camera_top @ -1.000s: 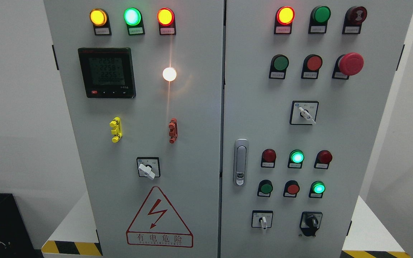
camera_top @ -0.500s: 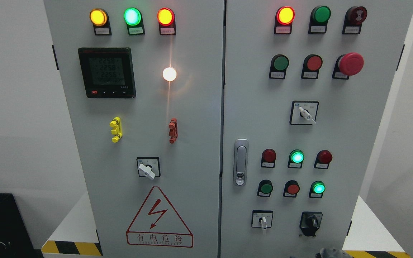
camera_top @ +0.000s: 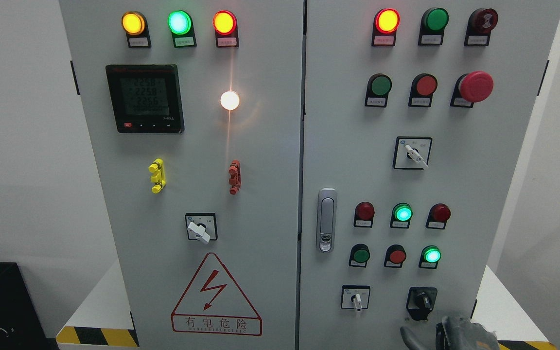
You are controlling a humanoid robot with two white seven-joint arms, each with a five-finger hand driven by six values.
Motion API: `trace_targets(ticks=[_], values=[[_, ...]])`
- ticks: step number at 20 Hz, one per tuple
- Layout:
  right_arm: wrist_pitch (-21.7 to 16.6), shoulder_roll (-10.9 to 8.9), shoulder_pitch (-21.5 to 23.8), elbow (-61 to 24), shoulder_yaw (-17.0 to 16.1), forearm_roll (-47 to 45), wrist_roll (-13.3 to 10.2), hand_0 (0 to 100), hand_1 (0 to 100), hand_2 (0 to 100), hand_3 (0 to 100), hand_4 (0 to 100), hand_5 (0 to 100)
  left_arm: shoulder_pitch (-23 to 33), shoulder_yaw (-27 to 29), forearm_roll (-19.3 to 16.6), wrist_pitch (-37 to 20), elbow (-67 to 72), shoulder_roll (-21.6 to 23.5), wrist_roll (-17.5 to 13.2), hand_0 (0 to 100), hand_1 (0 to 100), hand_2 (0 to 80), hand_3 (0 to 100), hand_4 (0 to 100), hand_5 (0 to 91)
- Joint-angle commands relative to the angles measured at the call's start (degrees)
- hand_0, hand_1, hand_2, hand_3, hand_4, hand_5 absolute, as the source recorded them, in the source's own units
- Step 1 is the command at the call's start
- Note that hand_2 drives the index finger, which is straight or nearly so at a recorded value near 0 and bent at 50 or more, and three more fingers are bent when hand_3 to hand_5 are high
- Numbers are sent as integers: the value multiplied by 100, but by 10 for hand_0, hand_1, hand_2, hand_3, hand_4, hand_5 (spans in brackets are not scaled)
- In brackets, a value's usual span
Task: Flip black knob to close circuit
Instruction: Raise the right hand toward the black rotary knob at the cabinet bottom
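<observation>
The black knob (camera_top: pixel 422 302) sits at the lower right of the grey cabinet's right door (camera_top: pixel 358 121), on a black square plate. Its handle points roughly upward, tipped slightly left. My right hand (camera_top: pixel 447 334) comes up from the bottom edge just below and right of the knob, dark grey, only its top showing. Its fingers (camera_top: pixel 406 335) are spread and hold nothing. A small gap separates the hand from the knob. The left arm does not show.
A white selector switch (camera_top: pixel 356 299) is left of the knob. Green and red buttons and lamps (camera_top: pixel 396 255) sit above it, and a door latch (camera_top: pixel 326 219) is further left. The cabinet stands on a white base with yellow-black stripes (camera_top: pixel 97 335).
My right hand has risen into view from the bottom edge, toward the black knob. Earlier it was out of sight. The knob's handle reads the same as before.
</observation>
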Motion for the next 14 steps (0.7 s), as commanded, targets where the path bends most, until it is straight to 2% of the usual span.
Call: trace_targets(ticks=[1, 14], values=[[13, -14, -197, 184, -168, 87, 8, 0, 0, 903, 1000, 920, 890, 0, 0, 0, 0, 0, 0, 4, 120, 556, 0, 0, 0, 0], [39, 3, -355, 140, -212, 78, 26, 0, 0, 899, 1000, 923, 887, 0, 0, 0, 0, 0, 0, 4, 120, 556, 0, 0, 0, 0]])
